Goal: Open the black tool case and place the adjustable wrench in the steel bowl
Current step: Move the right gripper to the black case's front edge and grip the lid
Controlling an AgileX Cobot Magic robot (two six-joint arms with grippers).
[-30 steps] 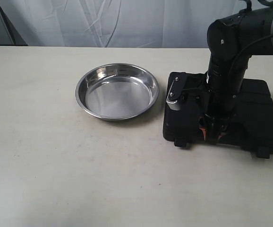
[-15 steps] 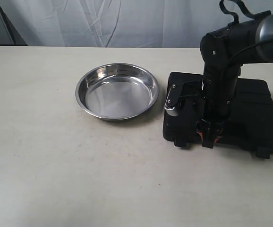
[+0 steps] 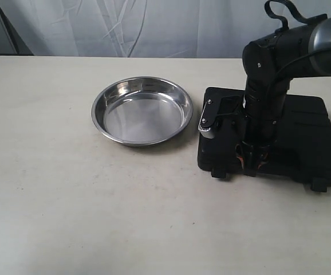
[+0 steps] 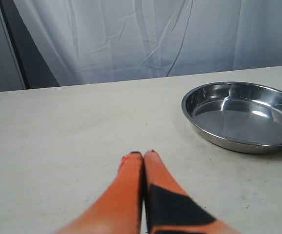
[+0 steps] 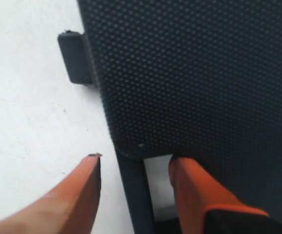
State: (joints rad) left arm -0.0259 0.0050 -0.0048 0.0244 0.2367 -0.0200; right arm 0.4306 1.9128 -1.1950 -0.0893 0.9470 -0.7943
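Observation:
The black tool case [image 3: 308, 134] lies shut on the table, right of the steel bowl [image 3: 142, 110], which holds nothing. My right gripper [image 3: 251, 162] points down at the case's front edge. In the right wrist view it [image 5: 133, 165] is open, and its orange fingers [image 5: 85, 187] straddle the bar of the case handle [image 5: 131, 195]; one finger sits in the handle cut-out. The case lid [image 5: 204, 73] covers the upper right of that view. The adjustable wrench is hidden. My left gripper [image 4: 143, 155] is shut and empty, well above the table, with the bowl [image 4: 243, 114] off to one side.
Two latches [image 3: 219, 172] [image 3: 320, 184] stick out from the case's front edge; one latch [image 5: 75, 56] shows in the right wrist view. A white curtain hangs behind the table [image 3: 68, 189]. The left arm is outside the exterior view.
The right arm has leaned slightly left and its gripper has shifted a little left along the case's front edge. The case and the bowl have not moved.

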